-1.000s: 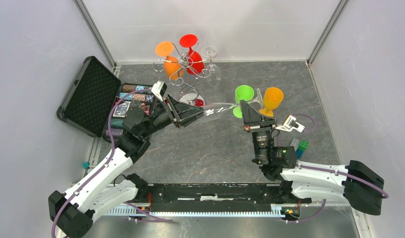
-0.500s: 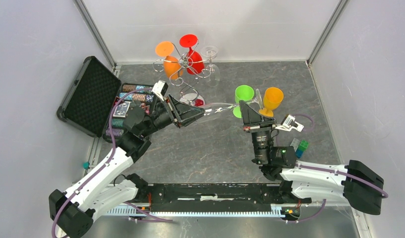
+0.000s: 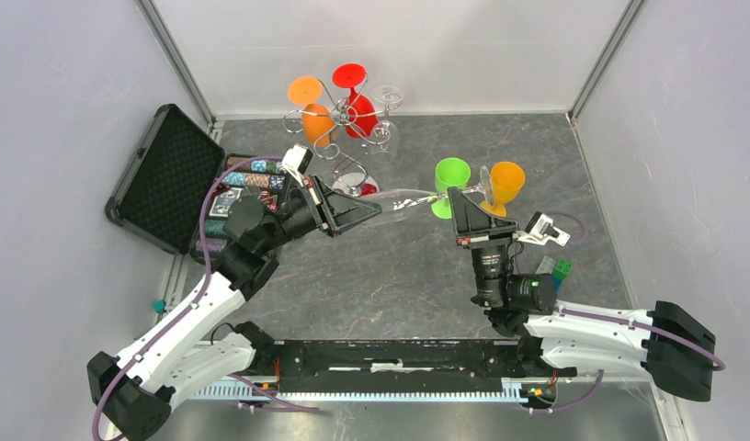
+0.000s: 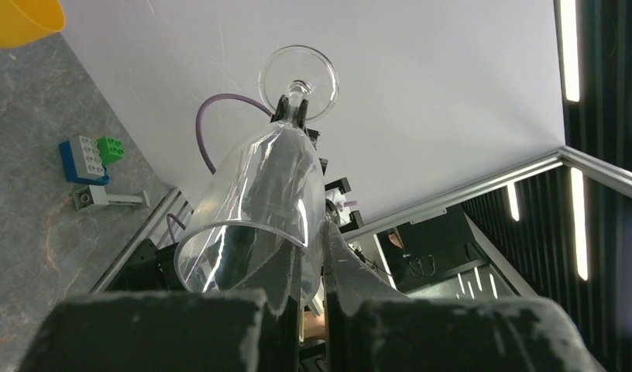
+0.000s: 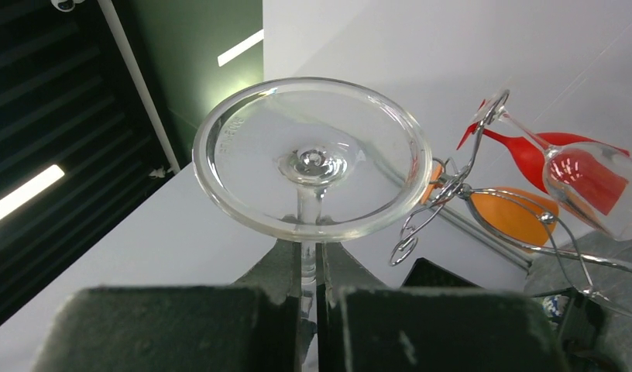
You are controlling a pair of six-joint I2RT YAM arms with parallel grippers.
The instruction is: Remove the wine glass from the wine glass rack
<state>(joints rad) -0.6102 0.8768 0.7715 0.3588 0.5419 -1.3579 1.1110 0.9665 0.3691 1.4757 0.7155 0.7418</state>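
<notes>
1. Top external view: a clear glass wine glass (image 3: 403,197) lies on its side in the air above the grey stone-patterned table (image 3: 390,266). It is off the shiny chrome wire wine glass rack (image 3: 342,138), which stands apart at the back.
2. The left claw (image 3: 375,209) pinches the bowl's wall at the rim.
3. The right claw (image 3: 460,194) is clamped on the thin stem, just below the round foot.
4. An orange glass (image 3: 318,124), a red glass (image 3: 360,115) and a second clear glass (image 3: 391,119) hang upside down from the rack.
5. A green goblet (image 3: 451,173) and an orange goblet (image 3: 506,179) stand just beside the right claw.
</notes>
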